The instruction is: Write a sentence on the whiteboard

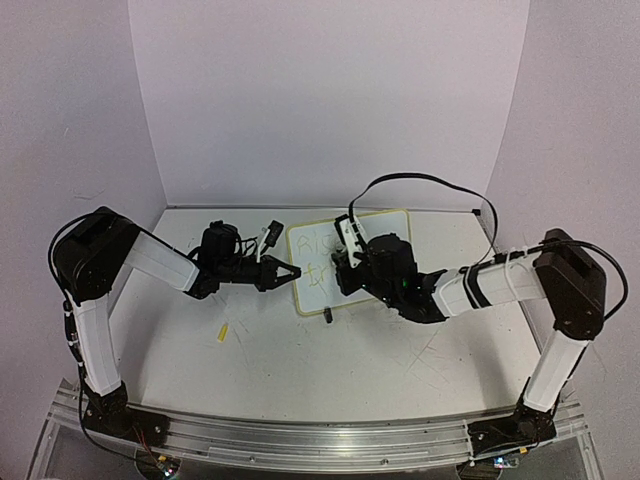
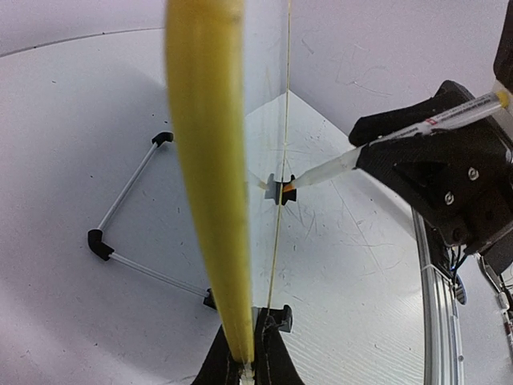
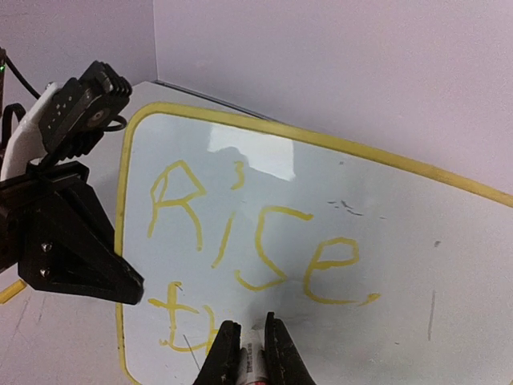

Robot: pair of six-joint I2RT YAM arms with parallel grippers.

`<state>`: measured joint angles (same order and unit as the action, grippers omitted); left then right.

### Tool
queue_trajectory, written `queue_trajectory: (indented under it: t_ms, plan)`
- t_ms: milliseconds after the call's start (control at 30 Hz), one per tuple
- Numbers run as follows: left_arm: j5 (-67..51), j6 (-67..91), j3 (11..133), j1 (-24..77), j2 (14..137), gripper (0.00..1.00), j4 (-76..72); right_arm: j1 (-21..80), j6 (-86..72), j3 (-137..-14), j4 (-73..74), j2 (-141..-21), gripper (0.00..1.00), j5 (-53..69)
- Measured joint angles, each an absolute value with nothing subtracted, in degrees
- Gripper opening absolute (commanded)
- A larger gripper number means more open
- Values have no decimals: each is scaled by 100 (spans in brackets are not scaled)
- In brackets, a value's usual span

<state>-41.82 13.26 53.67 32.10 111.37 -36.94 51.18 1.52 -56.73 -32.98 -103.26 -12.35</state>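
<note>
Left claw (image 2: 247,345) clamps whiteboard (image 2: 204,160) rim.

Yellow handwritten "Rise" on the whiteboard (image 3: 401,208), an unfinished "th" just beneath

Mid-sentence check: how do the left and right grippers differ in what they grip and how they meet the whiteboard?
The left gripper is shut on the yellow rim of the whiteboard; the right gripper is shut on a marker. The left gripper touches the board itself; the right gripper reaches it only through the marker tip, on the written face. Both are shut and at the board.
</note>
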Motion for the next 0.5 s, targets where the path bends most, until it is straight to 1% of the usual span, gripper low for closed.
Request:
queue_trajectory:
  t_ms: [200, 333, 500]
  plan:
    - [-4191, 1324, 5367, 3210, 11137, 0, -3693, 4971, 36, -5092, -3346, -9479, 0, -586]
    - [-4191, 1323, 5367, 3210, 11137, 0, -3693, 4927, -27, -5142, -3338, -9566, 0, -407]
    - [-4191, 1323, 5367, 3210, 11137, 0, -3693, 4881, 48, -5379, -3333, -10039, 0, -349]
